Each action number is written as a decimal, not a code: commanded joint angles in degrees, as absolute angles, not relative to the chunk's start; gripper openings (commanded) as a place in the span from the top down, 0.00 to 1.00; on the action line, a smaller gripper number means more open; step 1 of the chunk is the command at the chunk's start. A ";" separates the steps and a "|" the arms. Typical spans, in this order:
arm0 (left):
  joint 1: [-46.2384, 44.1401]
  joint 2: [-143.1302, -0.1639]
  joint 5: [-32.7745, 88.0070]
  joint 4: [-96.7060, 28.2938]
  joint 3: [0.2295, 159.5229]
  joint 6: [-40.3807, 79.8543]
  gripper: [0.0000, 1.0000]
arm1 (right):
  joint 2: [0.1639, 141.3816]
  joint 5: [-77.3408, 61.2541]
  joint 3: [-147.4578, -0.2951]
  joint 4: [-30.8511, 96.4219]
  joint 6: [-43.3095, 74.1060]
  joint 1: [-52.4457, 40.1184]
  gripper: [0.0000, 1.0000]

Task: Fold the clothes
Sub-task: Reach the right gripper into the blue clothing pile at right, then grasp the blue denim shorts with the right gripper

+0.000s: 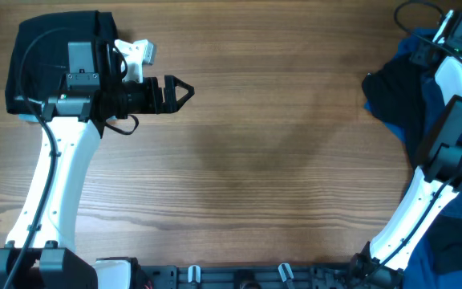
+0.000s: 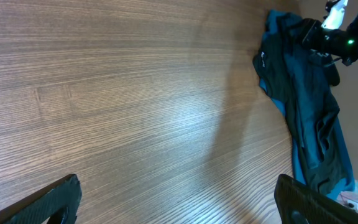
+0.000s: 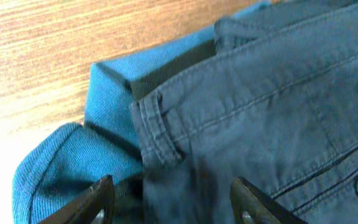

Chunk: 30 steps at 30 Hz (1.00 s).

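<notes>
The clothes lie in a heap [image 1: 399, 100] at the table's right edge, dark navy and black pieces over royal blue. In the right wrist view, dark blue shorts [image 3: 260, 106] with a stitched waistband lie on a brighter blue garment [image 3: 61, 168]. My right gripper [image 3: 176, 200] is down on the heap, its jaws apart on either side of a bunched fold of the shorts. The left gripper [image 1: 179, 91] hangs wide open over bare wood at the upper left, nothing between its fingers [image 2: 48, 202]. The left wrist view shows the heap [image 2: 303, 112] far off.
A black garment [image 1: 42, 48] lies flat at the back left corner, partly under my left arm. More blue cloth [image 1: 455, 237] spreads along the right edge behind the right arm [image 1: 423, 193]. Wooden table [image 1: 271, 160] lies between the arms.
</notes>
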State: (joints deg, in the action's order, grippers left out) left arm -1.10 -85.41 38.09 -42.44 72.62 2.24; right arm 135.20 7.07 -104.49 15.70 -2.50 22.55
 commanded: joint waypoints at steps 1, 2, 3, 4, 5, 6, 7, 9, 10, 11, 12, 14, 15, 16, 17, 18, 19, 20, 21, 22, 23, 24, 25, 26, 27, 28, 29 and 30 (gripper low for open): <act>-0.84 -85.41 39.16 -42.28 73.30 1.98 0.00 | 137.80 6.42 -105.32 15.33 -3.29 22.35 0.43; -0.84 -85.41 39.16 -42.30 73.30 1.98 0.00 | 138.26 6.42 -105.32 15.29 -4.25 22.37 0.43; -0.84 -85.41 39.16 -42.28 73.30 1.98 0.00 | 138.82 6.44 -105.32 15.25 -5.23 22.35 0.43; -0.84 -85.41 39.16 -42.30 73.30 1.98 0.00 | 139.35 6.44 -105.32 14.98 -6.31 22.37 0.43; -0.84 -85.41 39.16 -42.30 73.30 1.98 0.00 | 139.85 6.94 -105.32 14.70 -6.31 22.35 0.42; -0.84 -85.41 39.16 -42.28 73.30 1.98 0.00 | 140.09 7.51 -105.32 14.46 -6.26 22.35 0.41; -0.84 -85.41 39.16 -42.28 73.30 1.98 0.00 | 140.27 7.92 -105.32 14.22 -6.24 22.35 0.41; -0.84 -85.41 39.16 -42.28 73.30 1.98 0.00 | 140.27 7.92 -105.32 13.69 -6.22 22.35 0.41; -0.84 -85.41 39.16 -42.28 73.30 1.98 0.00 | 140.27 9.23 -105.32 13.13 -5.82 22.41 0.41; -0.84 -85.41 39.16 -42.28 73.30 1.98 0.00 | 140.27 11.62 -105.32 12.91 -5.80 22.41 0.40; -0.84 -85.41 39.16 -42.30 73.30 1.98 0.00 | 140.27 13.58 -105.32 12.88 -5.82 22.41 0.40; -0.84 -85.41 39.16 -42.30 73.30 1.98 0.00 | 140.27 19.55 -105.32 12.97 -5.98 22.41 0.38; -0.84 -85.41 39.16 -42.28 73.30 1.98 0.00 | 140.27 21.28 -105.32 13.08 -6.04 22.41 0.37; -0.84 -85.41 39.16 -42.28 73.30 1.98 0.00 | 140.27 22.85 -105.32 13.15 -6.07 22.46 0.37; -0.84 -85.41 39.16 -42.28 73.30 1.98 0.00 | 140.27 23.68 -105.32 13.41 -6.07 22.48 0.36; -0.84 -85.41 39.16 -42.28 73.30 1.98 0.00 | 140.25 24.21 -105.32 14.11 -6.02 22.46 0.36; -0.84 -85.41 39.16 -42.30 73.30 1.98 0.00 | 140.22 24.27 -105.32 14.59 -6.02 22.46 0.36; -0.84 -85.41 39.16 -42.30 73.30 1.98 0.00 | 140.14 24.45 -105.32 15.16 -5.91 22.46 0.36; -0.84 -85.41 39.16 -42.30 73.30 1.98 0.00 | 140.00 24.64 -105.32 15.75 -5.72 22.46 0.36; -0.84 -85.41 39.16 -42.30 73.30 1.98 0.00 | 139.87 25.02 -105.34 16.14 -5.41 22.46 0.36; -0.84 -85.41 39.16 -42.30 73.30 1.98 0.00 | 139.59 26.24 -105.34 16.34 -5.23 22.46 0.36; -0.84 -85.41 39.16 -42.30 73.30 1.98 0.00 | 139.17 27.70 -105.34 16.45 -4.67 22.46 0.36; -0.84 -85.41 39.16 -42.28 73.30 1.98 0.00 | 138.58 28.56 -105.34 16.67 -4.49 22.48 0.34; -0.84 -85.41 39.16 -42.30 73.30 1.98 0.00 | 137.80 28.53 -105.34 16.86 -4.49 22.48 0.34; -0.84 -85.41 39.16 -42.30 73.30 1.98 0.00 | 137.01 28.56 -105.34 17.17 -4.49 22.48 0.33; -0.84 -85.41 39.16 -42.28 73.30 1.98 0.00 | 136.33 28.71 -105.34 17.65 -4.40 22.46 0.33; -0.84 -85.41 39.16 -42.28 73.30 1.98 0.00 | 135.55 29.28 -105.34 18.65 -3.88 22.48 0.33; -0.84 -85.41 39.16 -42.28 73.30 1.98 0.00 | 135.22 29.74 -105.34 19.18 -3.77 22.48 0.33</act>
